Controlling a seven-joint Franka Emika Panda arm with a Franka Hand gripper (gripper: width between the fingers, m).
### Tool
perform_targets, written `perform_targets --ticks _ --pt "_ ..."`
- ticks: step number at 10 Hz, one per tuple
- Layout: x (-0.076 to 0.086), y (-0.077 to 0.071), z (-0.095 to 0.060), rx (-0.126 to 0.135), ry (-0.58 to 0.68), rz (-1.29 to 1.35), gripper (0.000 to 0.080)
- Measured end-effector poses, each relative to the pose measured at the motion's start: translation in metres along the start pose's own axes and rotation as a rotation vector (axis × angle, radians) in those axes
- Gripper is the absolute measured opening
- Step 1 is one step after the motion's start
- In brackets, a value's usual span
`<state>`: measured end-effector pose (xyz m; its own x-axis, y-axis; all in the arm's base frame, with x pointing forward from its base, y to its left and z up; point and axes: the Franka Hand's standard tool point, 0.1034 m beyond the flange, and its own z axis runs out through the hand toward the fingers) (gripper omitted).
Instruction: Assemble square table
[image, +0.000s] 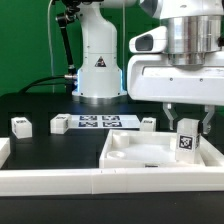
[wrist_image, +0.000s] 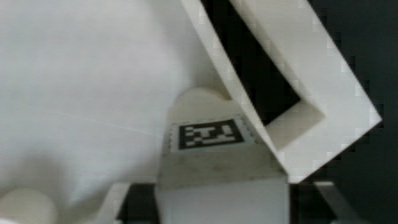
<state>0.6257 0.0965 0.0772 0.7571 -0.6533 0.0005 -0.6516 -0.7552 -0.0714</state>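
1. Hand (image: 187, 130) clamped on short white tagged plastic leg (image: 186, 145), long axis upright.
2. Leg sits over white square raised-rim plastic slab (image: 130, 150), corner toward exterior view's right; next move looks like letting go.

Leg (image: 186, 143) over tabletop (image: 128, 157), marker board (image: 97, 122) behind
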Motion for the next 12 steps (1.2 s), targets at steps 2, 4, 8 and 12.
perform_targets --ticks 2,4,8,12 --pt "0.003 0.004 0.000 -0.011 0.008 0.057 0.0304" --pt "0.007 0.009 -0.001 -0.023 0.015 0.115 0.0305" --pt "0.001 0.010 -0.002 -0.041 -0.006 0.037 0.0485" --pt "-0.006 0.016 -0.016 -0.047 -0.043 -0.257 0.0647"
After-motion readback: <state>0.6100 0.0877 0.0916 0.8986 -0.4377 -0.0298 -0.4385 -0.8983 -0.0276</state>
